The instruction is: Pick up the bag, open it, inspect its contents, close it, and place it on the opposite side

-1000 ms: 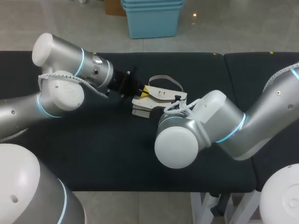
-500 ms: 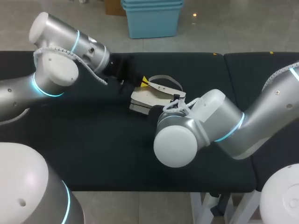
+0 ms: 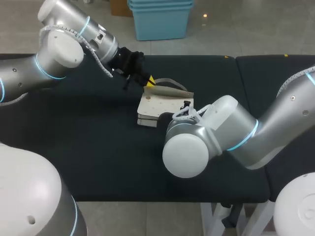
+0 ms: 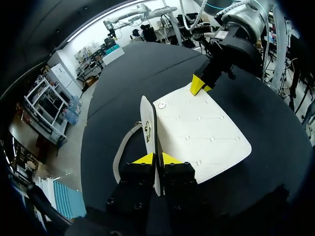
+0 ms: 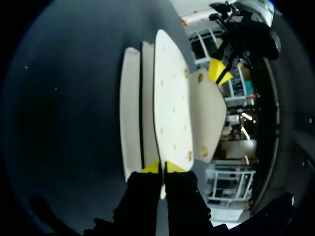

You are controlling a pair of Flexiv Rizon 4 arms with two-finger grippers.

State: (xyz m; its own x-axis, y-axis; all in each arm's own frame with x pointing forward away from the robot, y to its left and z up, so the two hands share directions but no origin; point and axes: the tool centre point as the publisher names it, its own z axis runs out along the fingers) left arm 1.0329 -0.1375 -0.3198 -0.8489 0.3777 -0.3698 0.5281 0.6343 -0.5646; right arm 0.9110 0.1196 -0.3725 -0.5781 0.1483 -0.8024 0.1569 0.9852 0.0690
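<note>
White bag (image 3: 160,104) lies near the middle of the dark counter (image 3: 88,147) in the head view. Its flap (image 3: 170,90) is held up at the far edge by the left gripper (image 3: 149,82), and the right arm (image 3: 231,130) covers the bag's near corner.

Left wrist view: the left fingers (image 4: 145,159) are clamped on the raised flap's edge with a pale strap (image 4: 116,160) beside them. The right gripper (image 4: 199,84) is at the bag's far corner.

Right wrist view: the right fingers (image 5: 150,168) pinch the front panel's edge. The bag's inside cannot be seen.
</note>
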